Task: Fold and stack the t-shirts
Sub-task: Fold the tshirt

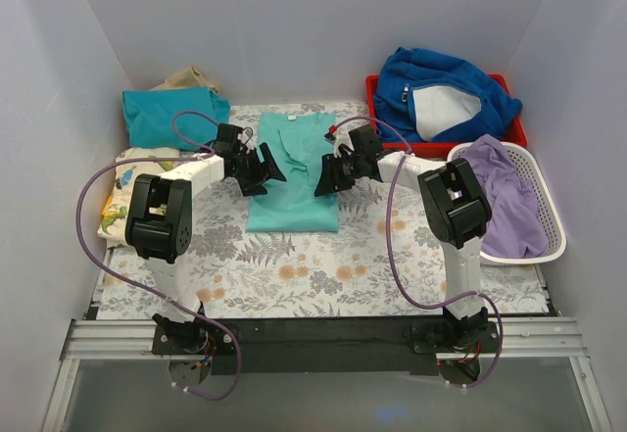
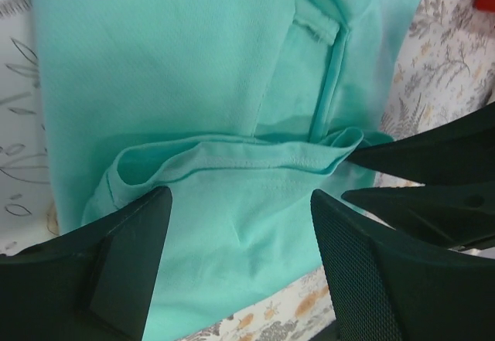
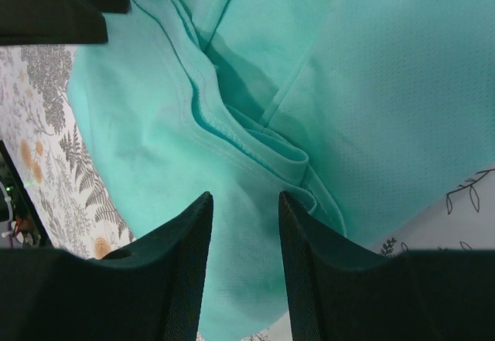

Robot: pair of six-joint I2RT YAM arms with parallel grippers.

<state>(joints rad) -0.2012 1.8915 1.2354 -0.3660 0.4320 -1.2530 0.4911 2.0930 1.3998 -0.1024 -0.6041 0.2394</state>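
Mint t-shirt (image 1: 294, 182) lies at centre of worktop (image 1: 294, 275), long axis running away from arms. Left jaws over its L edge, right jaws over R edge, equally near; both open, empty.

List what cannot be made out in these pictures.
Dinosaur shirt: top view, left arm covers part.
Beige cloth: top view, mostly behind the teal shirt.
Mint shirt: frame edges cut it off in both wrist views; in the top view the left pincer and right pincer cover its side edges.
Basket: top view, purple cloth hides whatever lies under it.
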